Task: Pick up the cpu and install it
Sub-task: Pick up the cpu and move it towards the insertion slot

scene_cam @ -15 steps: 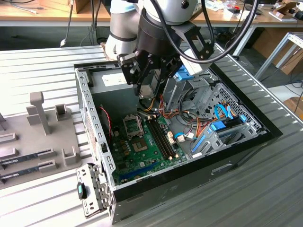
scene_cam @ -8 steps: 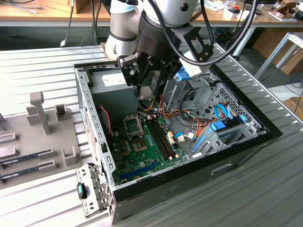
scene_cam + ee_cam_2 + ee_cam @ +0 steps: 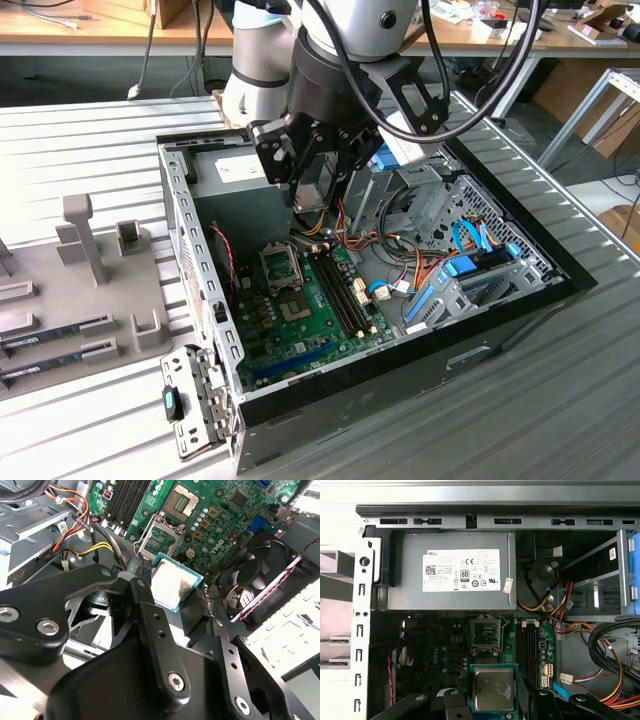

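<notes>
The cpu [image 3: 172, 585], a thin square chip with a silver top and a green rim, hangs tilted in the air, with my gripper [image 3: 172, 611] shut on it by two opposite edges. In the first wrist view the cpu [image 3: 493, 689] sits between the black fingers [image 3: 456, 706], a short way off from the empty metal-framed socket [image 3: 485, 632] on the green motherboard. From the exterior view, my gripper [image 3: 313, 198] hovers inside the open computer case, above the socket [image 3: 281, 268], whose frame stands open.
A grey power supply [image 3: 455, 572] lies just behind the socket. Memory slots [image 3: 345, 290], bundled cables [image 3: 420, 270] and drive bays fill the case's other side. A black fan [image 3: 265, 570] sits by the case wall [image 3: 190, 250]. A grey fixture tray [image 3: 80, 290] is at the exterior view's left.
</notes>
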Action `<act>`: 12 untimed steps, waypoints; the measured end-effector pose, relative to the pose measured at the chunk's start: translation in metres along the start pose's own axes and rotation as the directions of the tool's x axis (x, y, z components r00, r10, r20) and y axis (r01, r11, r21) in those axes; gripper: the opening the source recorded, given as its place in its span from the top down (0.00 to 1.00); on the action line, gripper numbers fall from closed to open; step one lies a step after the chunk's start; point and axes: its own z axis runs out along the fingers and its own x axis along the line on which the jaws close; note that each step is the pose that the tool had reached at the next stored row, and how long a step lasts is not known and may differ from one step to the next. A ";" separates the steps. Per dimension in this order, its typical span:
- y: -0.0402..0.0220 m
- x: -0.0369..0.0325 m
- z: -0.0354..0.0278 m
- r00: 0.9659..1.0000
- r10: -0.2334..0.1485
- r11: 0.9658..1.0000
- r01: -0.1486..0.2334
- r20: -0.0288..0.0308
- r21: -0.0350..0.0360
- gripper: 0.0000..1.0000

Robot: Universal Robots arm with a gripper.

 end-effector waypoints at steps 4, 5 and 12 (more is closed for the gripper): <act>-0.0001 0.0000 0.0009 1.000 0.000 1.000 0.000 0.000 0.000 0.53; -0.0001 0.0000 0.0012 1.000 0.000 1.000 0.000 0.000 0.000 0.53; -0.0002 -0.0003 0.0024 1.000 0.000 1.000 0.000 0.000 0.001 0.53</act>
